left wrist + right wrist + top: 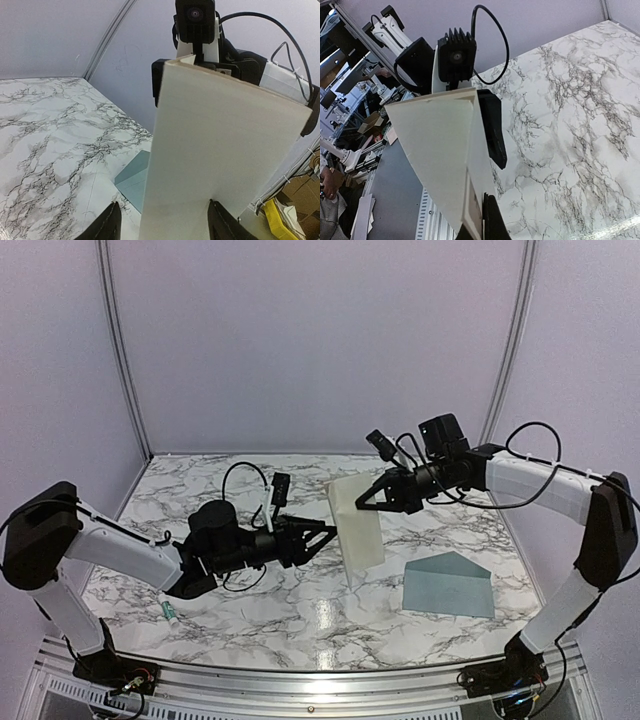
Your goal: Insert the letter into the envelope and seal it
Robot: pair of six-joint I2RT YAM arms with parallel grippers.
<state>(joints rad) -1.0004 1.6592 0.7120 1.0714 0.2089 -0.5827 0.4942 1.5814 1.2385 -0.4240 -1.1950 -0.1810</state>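
cream letter (358, 525), blue-grey envelope (447, 585), white table (290, 615) veined with grey marble pattern

1. No text, label, brand, number or sign could be read in any view.
2. The letter (220, 150) and the envelope (447, 584) showed only plain faces.
3. A small green-and-white item (170, 612) on the table (300, 625) was too small to read.

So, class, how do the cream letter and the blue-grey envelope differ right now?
The letter is cream; the envelope is blue-grey. The letter is held upright, gripped by the right pincer; the envelope lies flat on the table. Both are paper.
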